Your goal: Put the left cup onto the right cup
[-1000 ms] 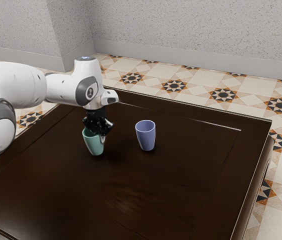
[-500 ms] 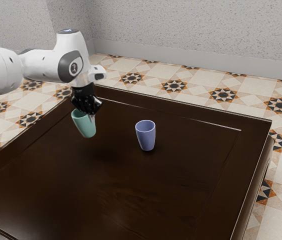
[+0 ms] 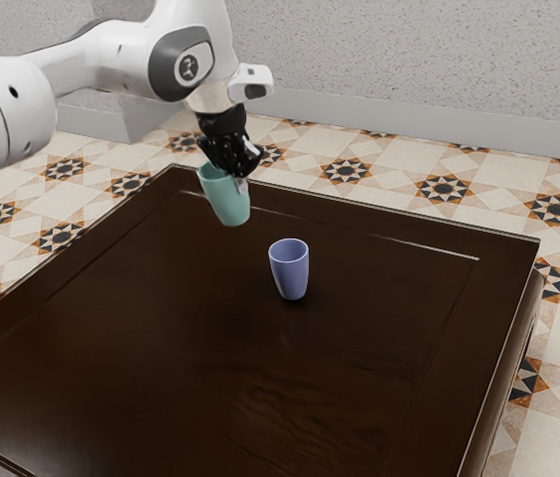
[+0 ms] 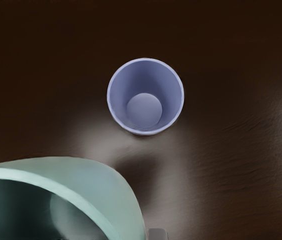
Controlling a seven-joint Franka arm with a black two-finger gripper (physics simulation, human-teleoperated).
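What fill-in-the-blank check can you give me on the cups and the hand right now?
1. The hand grips the green cup by its ____, above the table.
2. The purple cup stands ____ on the table.
3. In the exterior view, the green cup is to the ____ of the purple cup.
4. Nothing lies in the purple cup: it is ____.
Missing words: rim; upright; left; empty.

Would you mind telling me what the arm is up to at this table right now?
The arm's fingers are shut on the rim of the green cup, holding it in the air above the dark table. The purple cup stands upright on the table, lower and toward the exterior view's right of the held cup. The green cup is not yet on it.
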